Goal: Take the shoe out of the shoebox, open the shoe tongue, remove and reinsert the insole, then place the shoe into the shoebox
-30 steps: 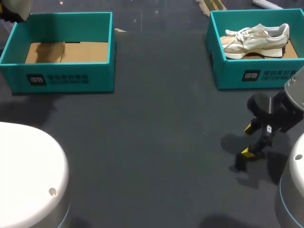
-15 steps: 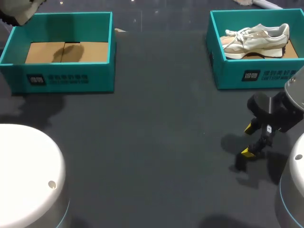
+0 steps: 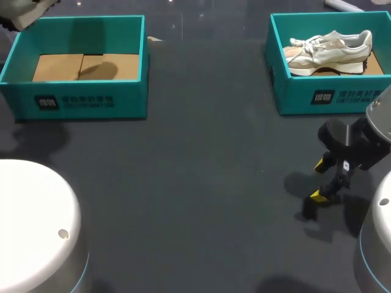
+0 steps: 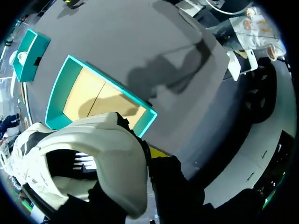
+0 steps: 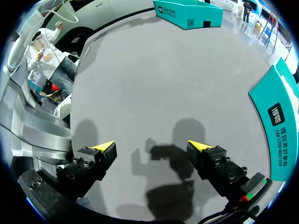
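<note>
A white shoe (image 4: 88, 154) hangs high over the table, and my left gripper (image 4: 147, 156) is shut on it; one yellow tip shows beside its heel. In the head view only a bit of this shoe (image 3: 24, 13) shows at the far left corner. Below it stands the left teal shoebox (image 3: 79, 101), holding nothing but its cardboard floor (image 4: 98, 98). A second, beige-and-white shoe (image 3: 330, 49) sits on its sole in the right teal shoebox (image 3: 330, 97). My right gripper (image 3: 325, 180) hovers open just above the table in front of that box, with nothing between its fingers (image 5: 105, 148).
The dark grey table (image 3: 201, 171) stretches between the two boxes. My arms' white bases rise at the near left (image 3: 36, 226) and near right (image 3: 376, 244). In the right wrist view, the right box's wall (image 5: 280, 126) is beside the gripper.
The held shoe has drifted slightly right at the far left corner, and its shadow has slid right across the left box's cardboard floor. The right arm has kept still.
</note>
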`<state>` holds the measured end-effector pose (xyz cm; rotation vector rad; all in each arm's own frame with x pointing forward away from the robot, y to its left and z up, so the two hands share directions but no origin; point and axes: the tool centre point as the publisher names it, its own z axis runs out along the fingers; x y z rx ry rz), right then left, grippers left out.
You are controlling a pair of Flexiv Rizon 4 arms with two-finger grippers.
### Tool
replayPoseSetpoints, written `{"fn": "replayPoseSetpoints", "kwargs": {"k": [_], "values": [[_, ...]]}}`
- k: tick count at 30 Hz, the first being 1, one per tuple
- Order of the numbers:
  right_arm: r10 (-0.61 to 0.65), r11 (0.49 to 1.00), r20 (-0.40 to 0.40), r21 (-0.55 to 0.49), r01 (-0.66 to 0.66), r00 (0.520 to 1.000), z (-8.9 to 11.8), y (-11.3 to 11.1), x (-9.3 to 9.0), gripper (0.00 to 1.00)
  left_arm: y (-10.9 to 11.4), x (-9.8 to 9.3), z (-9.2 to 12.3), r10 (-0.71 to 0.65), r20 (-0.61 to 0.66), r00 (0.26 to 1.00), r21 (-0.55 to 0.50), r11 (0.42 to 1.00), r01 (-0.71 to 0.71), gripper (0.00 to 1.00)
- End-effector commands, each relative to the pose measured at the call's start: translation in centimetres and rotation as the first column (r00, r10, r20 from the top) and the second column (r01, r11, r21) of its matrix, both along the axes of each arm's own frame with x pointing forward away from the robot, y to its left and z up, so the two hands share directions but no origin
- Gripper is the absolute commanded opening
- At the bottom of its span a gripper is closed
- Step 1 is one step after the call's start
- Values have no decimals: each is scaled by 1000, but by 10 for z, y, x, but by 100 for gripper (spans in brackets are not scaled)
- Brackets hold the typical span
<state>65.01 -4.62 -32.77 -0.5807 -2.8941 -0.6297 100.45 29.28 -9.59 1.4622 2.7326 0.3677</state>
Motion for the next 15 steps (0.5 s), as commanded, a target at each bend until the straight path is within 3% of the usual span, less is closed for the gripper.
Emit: {"fn": "replayPoseSetpoints", "kwargs": {"k": [1, 12, 15], "values": [[-1, 1000, 2, -2, 1, 1000, 1, 0, -2, 100, 10, 10, -3, -221, -33, 975, 27, 975, 222, 0], [-1, 1000, 2, -2, 1, 1000, 1, 0, -2, 100, 10, 10, -3, -221, -33, 975, 27, 975, 222, 0], [-1, 1000, 2, -2, 1, 1000, 1, 0, -2, 100, 16, 21, -3, -306, -64, 950, -5, 952, 306, 0]]}}
